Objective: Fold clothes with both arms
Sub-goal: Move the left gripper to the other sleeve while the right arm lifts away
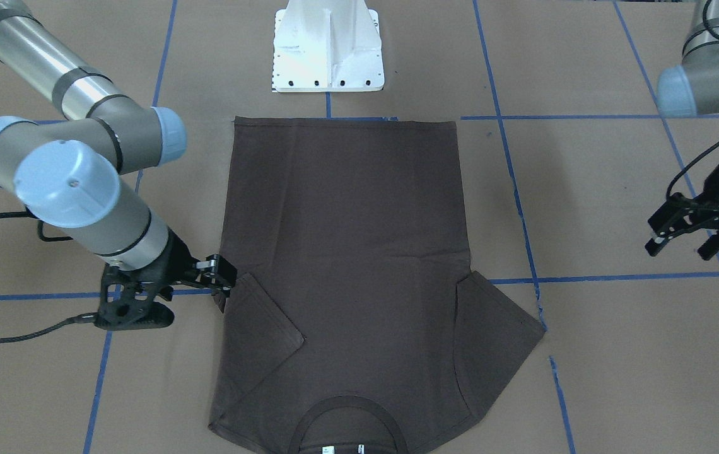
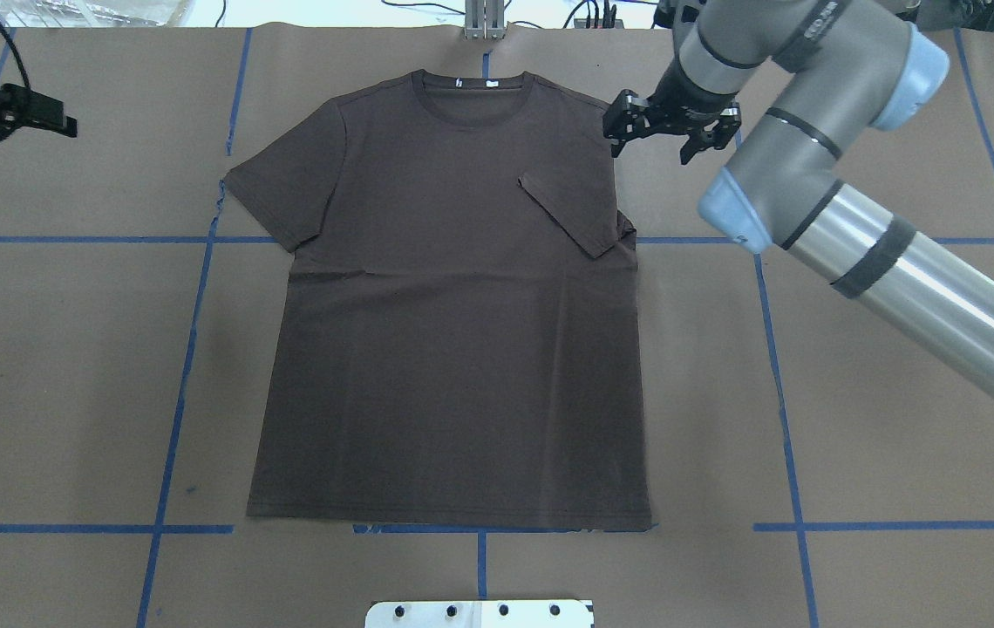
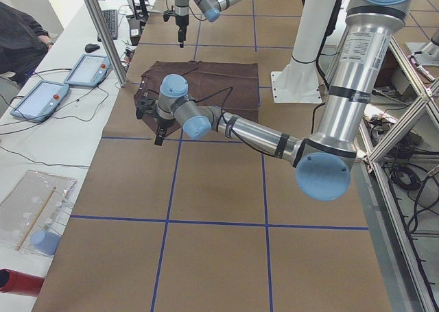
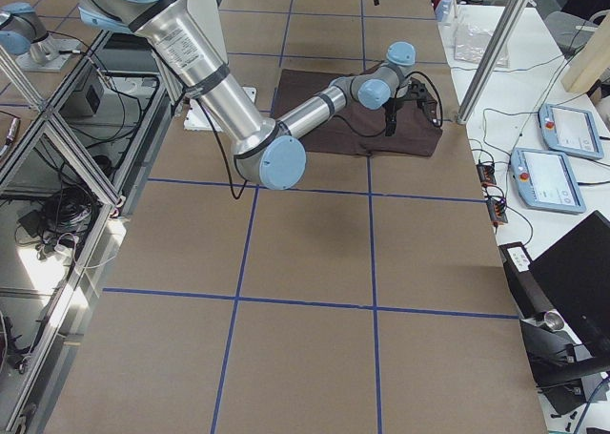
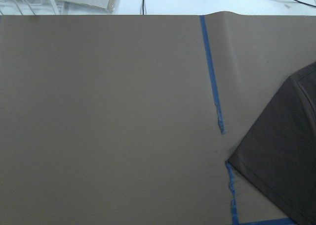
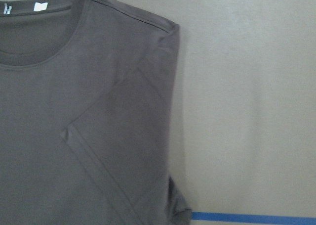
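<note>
Plainly a robotics lab: grey robot arms over a tabletop papered brown and gridded with blue tape, white bolted pedestal at top centre, teach pendants on the left-hand bench, aluminium framing alongside.

T-shirt: collar cut by btm edge in front view, neck labels only partly seen. In left wrist view only one sleeve is shown, rest cropped at rt edge. The left gripper is cropped at front view's right edge and overhead's left edge. Pedestal is cropped at overhead's btm.
</note>
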